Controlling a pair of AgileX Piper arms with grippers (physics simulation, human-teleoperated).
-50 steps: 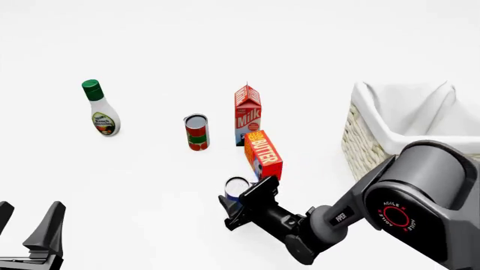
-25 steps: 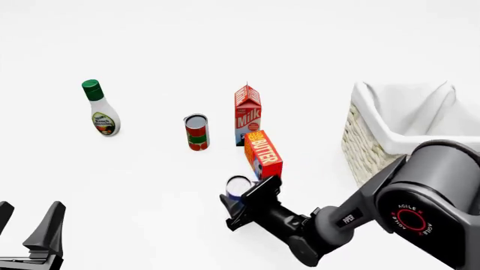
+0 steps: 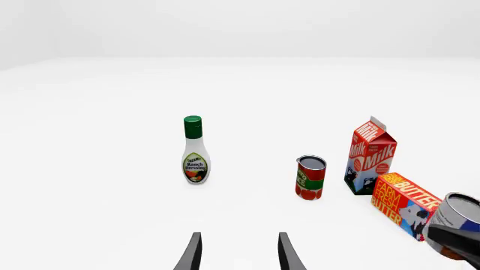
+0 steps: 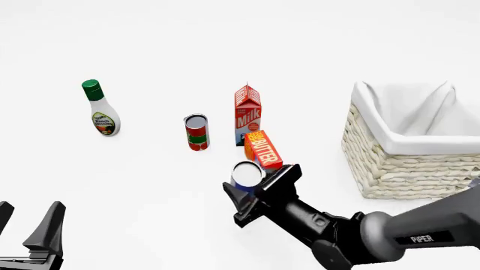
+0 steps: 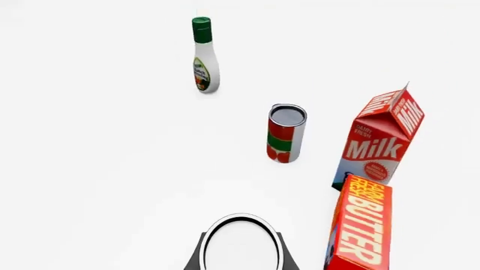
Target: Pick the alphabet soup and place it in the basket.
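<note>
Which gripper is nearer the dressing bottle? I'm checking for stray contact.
Left. The left gripper sits open, near-side of the dressing bottle; the right gripper, holding the alphabet soup, is farther right.

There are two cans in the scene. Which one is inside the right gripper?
The alphabet soup, the silver-topped can beside the butter box, sits between the right gripper fingers. The red-and-green can stands free, farther away.

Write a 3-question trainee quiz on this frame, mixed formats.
1. True or false: the right end effector is shut on the soup can.
2. Which item stands nearest the milk carton? A) dressing bottle B) butter box C) basket
3. Fill in: the left end effector is ____, holding nothing.

Key: 1 true; 2 B; 3 open.
</note>
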